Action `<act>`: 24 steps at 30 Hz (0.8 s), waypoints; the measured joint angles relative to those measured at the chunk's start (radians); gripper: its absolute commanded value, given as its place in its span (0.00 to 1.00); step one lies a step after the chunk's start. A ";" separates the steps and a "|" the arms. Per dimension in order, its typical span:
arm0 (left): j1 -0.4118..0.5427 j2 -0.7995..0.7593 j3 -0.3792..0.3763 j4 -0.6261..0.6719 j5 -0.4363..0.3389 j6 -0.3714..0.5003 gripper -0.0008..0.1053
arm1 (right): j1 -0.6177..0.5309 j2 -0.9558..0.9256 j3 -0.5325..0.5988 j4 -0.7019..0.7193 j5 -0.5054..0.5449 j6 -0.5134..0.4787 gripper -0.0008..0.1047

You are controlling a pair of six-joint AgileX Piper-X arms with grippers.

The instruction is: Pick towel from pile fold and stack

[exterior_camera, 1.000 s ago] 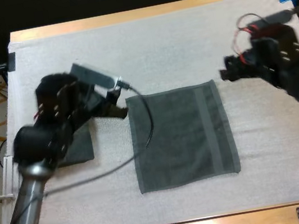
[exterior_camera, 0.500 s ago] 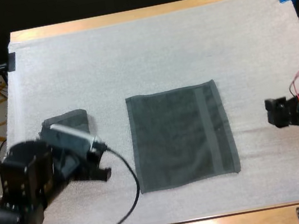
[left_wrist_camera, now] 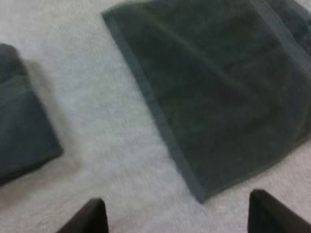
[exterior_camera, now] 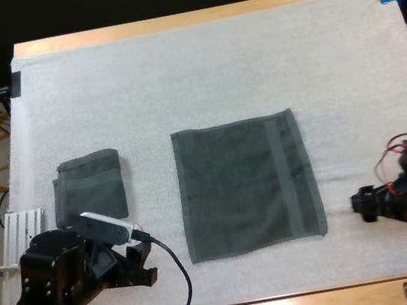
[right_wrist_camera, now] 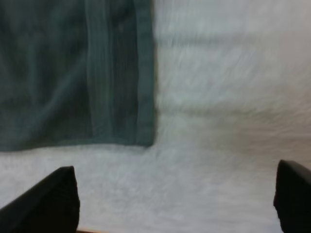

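Spread towel (exterior_camera: 247, 184) lies flat in the middle of the mat (exterior_camera: 213, 66): dark grey-green, a single layer, nearly rectangular, a little longer from far to near than across. A woven band runs far-to-near close to its right edge, and a hem borders it all round. Corners out, no big creases, near edge slightly uneven. Well apart to its left sits the folded towel (exterior_camera: 89, 187), same colour, a small compact packet, roughly square, lying flat and about parallel with the spread towel.

Dark grey-green spread towel (exterior_camera: 233, 190) with ribbed band, white mat (exterior_camera: 214, 73)
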 measured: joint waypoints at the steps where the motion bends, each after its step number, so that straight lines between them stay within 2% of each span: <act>1: 0.000 0.000 0.009 0.000 0.007 -0.001 0.55 | 0.000 0.006 0.045 -0.041 -0.031 0.022 0.76; 6: 0.000 0.000 0.036 0.000 0.020 -0.007 0.55 | 0.000 0.061 0.233 -0.257 -0.182 0.116 0.76; 11: 0.000 0.000 0.037 0.000 0.022 -0.007 0.55 | 0.000 0.144 0.357 -0.412 -0.284 0.140 0.76; 17: 0.000 0.000 0.037 0.000 0.027 -0.007 0.55 | 0.000 0.242 0.425 -0.588 -0.342 0.204 0.76; 24: 0.000 0.000 0.037 -0.006 0.038 -0.012 0.55 | 0.000 0.362 0.434 -0.766 -0.356 0.271 0.76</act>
